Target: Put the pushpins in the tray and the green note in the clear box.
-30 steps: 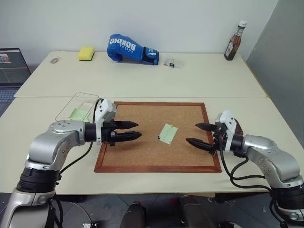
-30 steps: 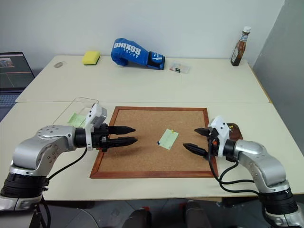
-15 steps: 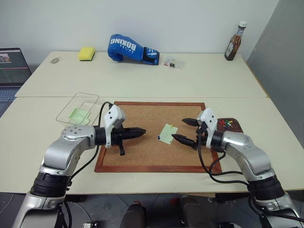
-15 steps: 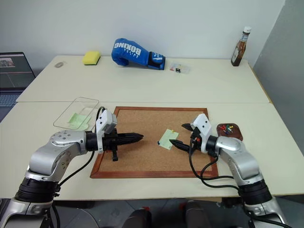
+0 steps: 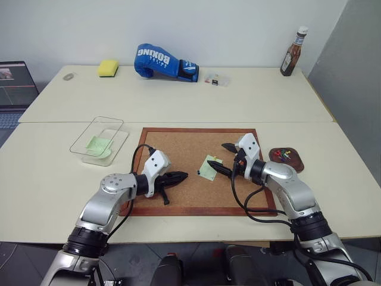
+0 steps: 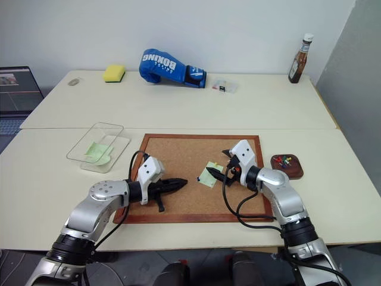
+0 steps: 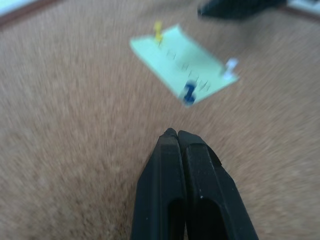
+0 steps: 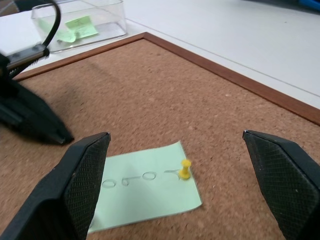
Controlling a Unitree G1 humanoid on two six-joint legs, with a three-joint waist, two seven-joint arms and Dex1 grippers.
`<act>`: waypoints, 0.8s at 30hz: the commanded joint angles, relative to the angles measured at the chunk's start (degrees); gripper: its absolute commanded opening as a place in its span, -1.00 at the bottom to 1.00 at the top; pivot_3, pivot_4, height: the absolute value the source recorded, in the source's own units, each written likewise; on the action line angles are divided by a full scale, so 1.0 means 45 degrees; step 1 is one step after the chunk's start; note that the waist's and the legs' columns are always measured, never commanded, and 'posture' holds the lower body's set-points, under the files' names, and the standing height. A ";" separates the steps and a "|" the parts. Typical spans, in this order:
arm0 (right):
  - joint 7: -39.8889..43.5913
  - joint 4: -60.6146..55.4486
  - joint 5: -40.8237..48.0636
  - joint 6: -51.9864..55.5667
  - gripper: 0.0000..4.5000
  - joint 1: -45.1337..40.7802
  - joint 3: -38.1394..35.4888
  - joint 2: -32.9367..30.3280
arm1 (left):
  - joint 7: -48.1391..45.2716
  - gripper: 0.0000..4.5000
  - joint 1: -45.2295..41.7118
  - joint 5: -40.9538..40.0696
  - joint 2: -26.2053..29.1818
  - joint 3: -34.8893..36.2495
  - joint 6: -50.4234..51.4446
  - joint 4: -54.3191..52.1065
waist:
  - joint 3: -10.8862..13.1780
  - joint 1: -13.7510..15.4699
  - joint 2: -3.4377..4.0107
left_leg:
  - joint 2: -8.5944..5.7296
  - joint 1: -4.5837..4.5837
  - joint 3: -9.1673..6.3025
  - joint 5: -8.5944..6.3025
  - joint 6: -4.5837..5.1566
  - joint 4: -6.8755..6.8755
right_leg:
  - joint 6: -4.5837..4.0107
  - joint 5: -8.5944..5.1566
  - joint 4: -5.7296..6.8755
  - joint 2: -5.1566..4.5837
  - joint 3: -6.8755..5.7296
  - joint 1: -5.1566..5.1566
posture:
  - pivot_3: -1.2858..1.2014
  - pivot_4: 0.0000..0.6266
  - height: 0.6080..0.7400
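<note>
Left gripper (image 5: 183,175): two black fingers (image 7: 172,170) pressed together along their whole length, nothing between them. Tips sit low over the corkboard (image 5: 172,146), pointed toward the green note (image 5: 209,167), a short gap short of it. Forearm reaches in over the board's near-left corner, wrist angled inward and slightly downward.

Right gripper (image 5: 225,158): fingers (image 8: 82,170) spread wide apart, empty. In the right wrist view the two pads stand either side of the note's near end, and the yellow pushpin (image 8: 185,169) lies between them; whether the tips touch paper or cork cannot be told. Arm comes in from the right edge of the board, elbow bent, gripper nearly level and aimed left toward the note.

Green note: lies flat on the cork, slightly right of the board's centre, between the two grippers. Yellow pushpin stands in the corner on the right gripper's side; the dark blue pushpin (image 7: 188,95) stands at the edge nearest the left gripper. Faint handwriting on the sheet, not legible.

Tray (image 5: 293,161): on the table (image 5: 53,179) just right of the corkboard frame, behind the right forearm; several coloured pins lie in it.

Clear box (image 5: 100,140): on the table just left of the board's far-left corner, a pale green slip lying inside.

Far table: blue boxing glove (image 5: 162,61), yellow sponge (image 5: 108,67), sauce bottle (image 5: 291,53) at the right corner.
</note>
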 commanded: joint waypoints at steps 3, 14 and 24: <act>-0.0067 0.0629 -0.0436 -0.1002 1.00 -0.0432 0.0030 0.0396 | 0.0016 -0.98 0.0137 0.0799 0.0031 -0.0436 -0.0557 0.0622 | -0.0001 -0.0028 0.0002 | 0.0000 0.0078 0.0002 -0.0001 0.0001 -0.0003 | 0.0056 -0.0037 -0.0014 0.0000 0.0002 0.0081 | 0.03 -0.52 1.00; -0.0435 0.2264 -0.0966 -0.2038 0.92 -0.0810 -0.0095 0.0882 | -0.0112 -0.99 0.0069 0.0780 0.0093 -0.0332 -0.0636 0.0678 | -0.0004 -0.0046 0.0007 | 0.0001 0.0089 -0.0001 0.0000 0.0002 -0.0001 | 0.0062 -0.0024 -0.0008 0.0003 0.0005 0.0089 | 0.03 -0.52 1.00; -0.0538 0.3298 -0.1213 -0.2874 0.04 -0.1231 -0.0228 0.1179 | 0.0018 -1.00 0.0015 0.0632 0.0095 -0.0165 -0.0282 0.0537 | -0.0004 -0.0047 0.0008 | 0.0001 0.0090 -0.0002 0.0001 0.0002 -0.0002 | 0.0062 -0.0023 -0.0008 0.0003 0.0005 0.0089 | 0.03 -0.52 1.00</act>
